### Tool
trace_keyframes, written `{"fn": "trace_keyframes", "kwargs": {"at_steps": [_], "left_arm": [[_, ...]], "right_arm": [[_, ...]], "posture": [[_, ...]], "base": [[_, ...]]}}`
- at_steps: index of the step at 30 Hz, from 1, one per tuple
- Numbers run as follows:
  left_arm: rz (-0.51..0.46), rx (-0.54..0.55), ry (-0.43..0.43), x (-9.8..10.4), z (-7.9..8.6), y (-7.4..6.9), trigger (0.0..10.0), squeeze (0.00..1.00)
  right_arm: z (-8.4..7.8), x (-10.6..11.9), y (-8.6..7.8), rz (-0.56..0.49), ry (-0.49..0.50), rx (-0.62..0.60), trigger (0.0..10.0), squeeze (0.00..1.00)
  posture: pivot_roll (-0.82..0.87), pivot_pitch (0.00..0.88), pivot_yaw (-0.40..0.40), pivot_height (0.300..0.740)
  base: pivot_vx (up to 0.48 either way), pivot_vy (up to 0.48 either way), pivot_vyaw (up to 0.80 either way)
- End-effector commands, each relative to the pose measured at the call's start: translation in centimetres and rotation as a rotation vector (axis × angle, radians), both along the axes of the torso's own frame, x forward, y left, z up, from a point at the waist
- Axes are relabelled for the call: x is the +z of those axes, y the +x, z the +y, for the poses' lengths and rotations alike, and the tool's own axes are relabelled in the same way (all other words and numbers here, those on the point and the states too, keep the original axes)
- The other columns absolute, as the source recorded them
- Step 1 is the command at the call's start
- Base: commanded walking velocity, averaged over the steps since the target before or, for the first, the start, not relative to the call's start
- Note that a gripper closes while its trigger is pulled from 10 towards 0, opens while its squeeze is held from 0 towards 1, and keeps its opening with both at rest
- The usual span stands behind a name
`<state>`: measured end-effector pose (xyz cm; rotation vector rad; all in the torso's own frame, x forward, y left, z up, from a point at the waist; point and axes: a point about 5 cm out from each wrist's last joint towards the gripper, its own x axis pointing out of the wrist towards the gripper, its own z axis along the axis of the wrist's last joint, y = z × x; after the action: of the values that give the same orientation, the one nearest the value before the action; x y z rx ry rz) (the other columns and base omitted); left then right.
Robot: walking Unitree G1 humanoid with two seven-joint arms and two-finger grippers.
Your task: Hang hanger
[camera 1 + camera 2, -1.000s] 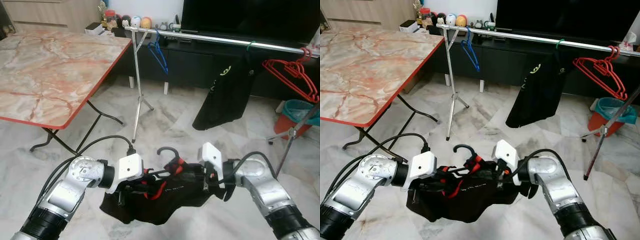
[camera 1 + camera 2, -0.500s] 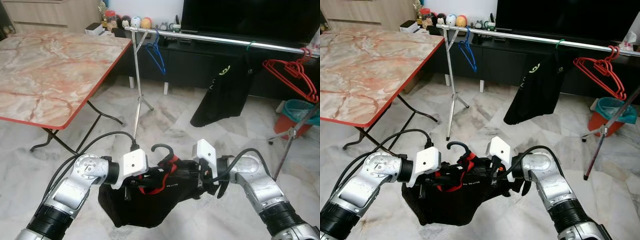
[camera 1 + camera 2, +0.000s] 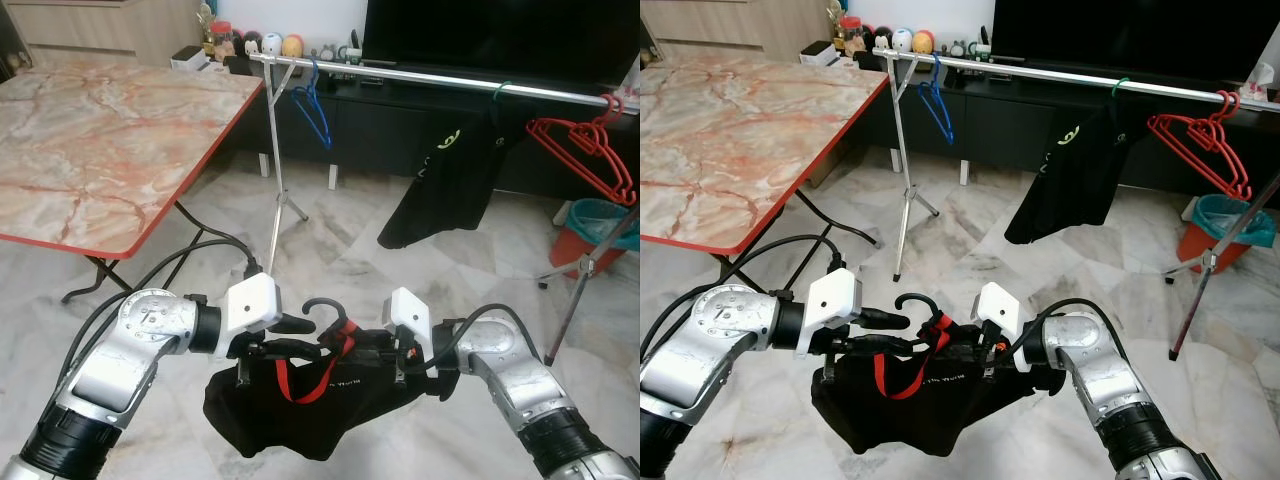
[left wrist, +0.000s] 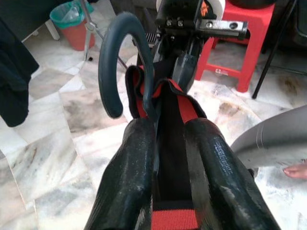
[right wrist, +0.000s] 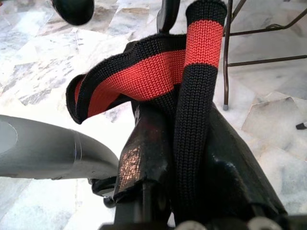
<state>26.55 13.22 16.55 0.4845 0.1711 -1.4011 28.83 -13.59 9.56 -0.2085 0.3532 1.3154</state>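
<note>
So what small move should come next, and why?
Probably lift the hanger toward the rail. Only the right hand grips it low above the floor, its hook up, and the rail stands higher and farther ahead.

Between the hanging black T-shirt and the blue plastic hanger the silver clothes rail runs bare, with open marble floor below; the rail's tripod leg and the marble-topped folding table crowd the left; red hangers occupy the right end

Marble table (red-edged), orange bin, red stool.
</note>
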Motion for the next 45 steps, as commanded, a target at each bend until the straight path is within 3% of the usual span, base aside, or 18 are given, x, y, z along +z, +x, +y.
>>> {"fn": "trace_keyframes", "kwargs": {"at_steps": [1, 12, 23, 28, 45], "left_arm": [[0.034, -0.006, 0.032, -0.8, 0.1, -0.4, 10.0, 0.0], [0.055, 0.175, -0.015, -3.5, 0.3, 1.0, 10.0, 0.0], [0.074, 0.191, -0.007, -4.6, 0.1, 1.3, 10.0, 0.0], [0.062, 0.209, 0.042, -5.3, 0.5, 1.4, 10.0, 0.0], [0.061, 0.214, 0.016, -5.9, -0.4, 1.9, 10.0, 0.0]], "right_arm": [[0.2, 0.4, 0.2, -0.025, 0.011, 0.005, 10.0, 0.0], [0.0, 0.8, 0.3, -0.039, 0.024, -0.004, 10.0, 0.0], [0.1, 0.8, 0.3, -0.039, 0.023, 0.0, 10.0, 0.0], [0.0, 1.0, 0.4, -0.043, 0.023, -0.001, 10.0, 0.0], [0.6, 1.0, 0.2, -0.041, 0.039, 0.016, 10.0, 0.0]], "posture": [[0.11, 0.0, 0.01, 0.74], [0.1, 0.0, 0.012, 0.74], [0.11, 0.0, 0.012, 0.74], [0.11, 0.0, 0.012, 0.74], [0.1, 0.0, 0.009, 0.74]], "base": [[0.0, 0.0, 0.0], [0.0, 0.0, 0.0], [0.0, 0.0, 0.0], [0.0, 0.0, 0.0], [0.0, 0.0, 0.0]]}}
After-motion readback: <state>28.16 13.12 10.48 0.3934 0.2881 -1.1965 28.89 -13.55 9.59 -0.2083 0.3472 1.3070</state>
